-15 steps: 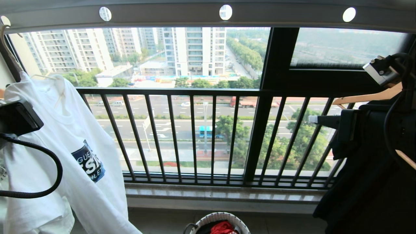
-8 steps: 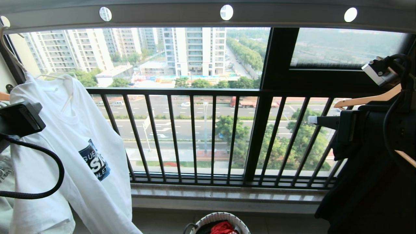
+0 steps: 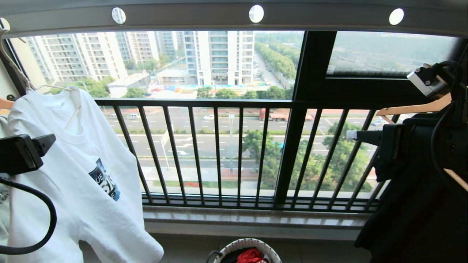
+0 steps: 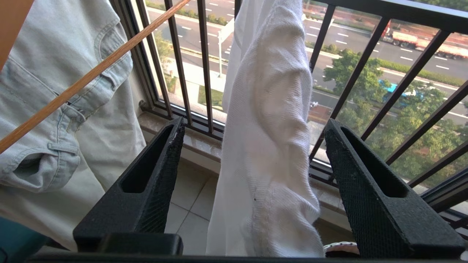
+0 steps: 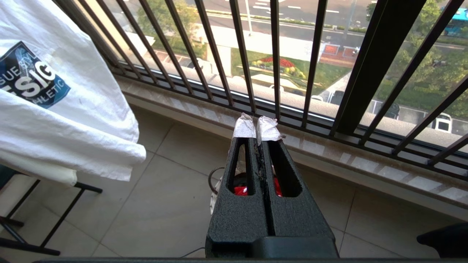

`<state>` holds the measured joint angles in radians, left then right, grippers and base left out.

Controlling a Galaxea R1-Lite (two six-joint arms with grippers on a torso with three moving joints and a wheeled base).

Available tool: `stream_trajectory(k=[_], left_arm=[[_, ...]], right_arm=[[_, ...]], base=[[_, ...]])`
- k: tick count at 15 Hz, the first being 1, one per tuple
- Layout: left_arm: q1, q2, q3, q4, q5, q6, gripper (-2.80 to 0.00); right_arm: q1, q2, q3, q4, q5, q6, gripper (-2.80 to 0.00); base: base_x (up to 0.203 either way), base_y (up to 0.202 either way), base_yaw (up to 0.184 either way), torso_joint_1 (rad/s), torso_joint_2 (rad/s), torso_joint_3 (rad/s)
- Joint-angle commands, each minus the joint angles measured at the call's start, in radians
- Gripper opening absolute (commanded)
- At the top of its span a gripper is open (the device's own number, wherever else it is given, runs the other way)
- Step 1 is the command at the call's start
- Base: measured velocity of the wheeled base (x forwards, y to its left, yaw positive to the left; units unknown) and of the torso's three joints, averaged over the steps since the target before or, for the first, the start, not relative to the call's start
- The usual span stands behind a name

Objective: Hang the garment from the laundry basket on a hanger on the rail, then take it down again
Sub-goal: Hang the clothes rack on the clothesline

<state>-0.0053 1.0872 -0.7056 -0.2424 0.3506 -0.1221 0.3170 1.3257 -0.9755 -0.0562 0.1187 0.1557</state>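
The garment (image 3: 73,175), a white T-shirt with a dark blue chest print, hangs at the far left on the thin cream hanger (image 3: 14,69). The hanger's hook reaches up to the grey rail (image 3: 182,16). My left gripper (image 4: 254,122) is open beside the shirt. A fold of the white cloth (image 4: 267,146) hangs loose between its fingers, with a gap on each side. At the right, my right gripper (image 5: 257,126) is shut and empty, held out over the laundry basket (image 3: 252,243) on the floor.
A red garment (image 3: 250,255) lies in the basket. Pale denim (image 4: 55,109) and a wooden hanger bar (image 4: 91,73) hang just left of the shirt. The black window railing (image 3: 219,153) runs behind. Dark clothing (image 3: 413,204) on a wooden hanger (image 3: 413,109) fills the right.
My left gripper has gone from shut on the shirt to open and has dropped a little lower. The shirt has swung slightly and hangs free. The right arm has not moved.
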Motion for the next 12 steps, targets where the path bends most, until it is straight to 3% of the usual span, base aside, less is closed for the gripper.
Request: stream_trajectory(k=[1, 6, 12], left_arm=[[-0.008, -0.094, -0.028, 0.101, 0.002, -0.001, 0.0], [-0.047, -0.231, -0.118, 0.424, 0.001, -0.002, 0.0], [-0.055, -0.347, -0.262, 0.641, 0.001, -0.002, 0.0]], right_arm=[[0.001, 0.0, 0.0, -0.001, 0.001, 0.001, -2.8], [0.001, -0.002, 0.0, -0.001, 0.001, 0.001, -2.8], [0.001, -0.003, 0.0, -0.001, 0.001, 0.001, -2.8]], base=[[0.0, 0.0, 0.0, 0.0, 0.0, 0.0], [0.0, 0.0, 0.0, 0.0, 0.0, 0.0], [0.0, 0.0, 0.0, 0.0, 0.0, 0.0]])
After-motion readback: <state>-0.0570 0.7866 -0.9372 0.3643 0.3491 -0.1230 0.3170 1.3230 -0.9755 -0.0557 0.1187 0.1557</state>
